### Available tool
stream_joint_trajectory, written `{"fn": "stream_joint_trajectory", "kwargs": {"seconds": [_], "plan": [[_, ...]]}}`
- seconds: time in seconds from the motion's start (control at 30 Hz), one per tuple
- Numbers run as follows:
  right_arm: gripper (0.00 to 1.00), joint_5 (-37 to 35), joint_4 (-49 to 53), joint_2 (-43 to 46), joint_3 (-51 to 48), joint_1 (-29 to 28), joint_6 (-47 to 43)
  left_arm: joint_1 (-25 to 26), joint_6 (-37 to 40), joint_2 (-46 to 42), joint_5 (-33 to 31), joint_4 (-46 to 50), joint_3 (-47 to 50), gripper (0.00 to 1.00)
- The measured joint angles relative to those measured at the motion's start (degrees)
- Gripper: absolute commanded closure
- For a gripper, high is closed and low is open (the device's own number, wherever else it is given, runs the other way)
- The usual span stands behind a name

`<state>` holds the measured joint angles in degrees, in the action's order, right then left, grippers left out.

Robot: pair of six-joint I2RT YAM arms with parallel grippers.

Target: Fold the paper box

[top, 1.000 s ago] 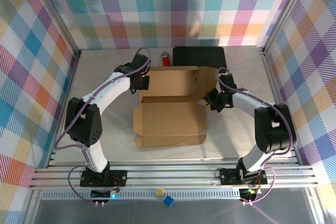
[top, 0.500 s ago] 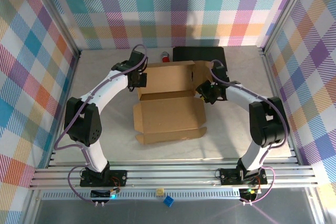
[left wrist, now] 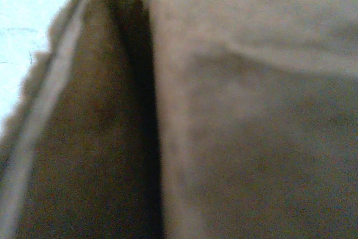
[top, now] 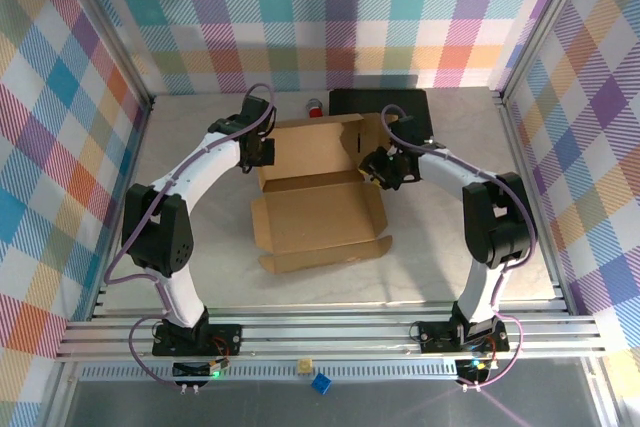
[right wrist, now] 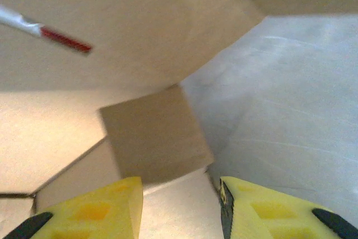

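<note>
The paper box is plain brown cardboard in the middle of the table. Its tray part lies open toward me and its back panel stands raised. My left gripper is at the left end of that raised panel. Blurred cardboard sits right against the left wrist camera, with a dark fold running down toward the jaws, and the fingers are hidden. My right gripper is at the box's right side. Its yellow fingers stand apart over a flat panel, with a small square flap just ahead, untouched.
A black case lies behind the box at the back of the table, with a red object to its left. Aluminium posts and plaid walls close in both sides. Bare pale table shows to the right of the box.
The box has shifted slightly back and to the left, with its back panel still raised. My right gripper has moved left along the box's right side and its fingers have spread wider.
</note>
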<state>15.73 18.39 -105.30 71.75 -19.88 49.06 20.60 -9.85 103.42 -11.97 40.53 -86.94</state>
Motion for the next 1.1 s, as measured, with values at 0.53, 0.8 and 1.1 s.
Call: {"fn": "stream_joint_trajectory", "kwargs": {"seconds": [0.53, 0.8, 1.1], "plan": [[0.5, 3.5, 13.4, 4.68, 9.88, 1.84, -13.92, -4.94, -1.42, 0.13, 10.03, 0.02, -2.21, 1.0], [0.54, 9.49, 6.05, 27.54, 1.14, 14.88, -4.59, -8.92, -5.03, 0.13, 17.05, -0.17, -3.08, 1.0], [0.41, 22.16, -6.86, 17.51, -11.58, 23.04, 13.51, -10.62, -7.96, 0.13, 23.98, -0.57, -3.65, 1.0]]}}
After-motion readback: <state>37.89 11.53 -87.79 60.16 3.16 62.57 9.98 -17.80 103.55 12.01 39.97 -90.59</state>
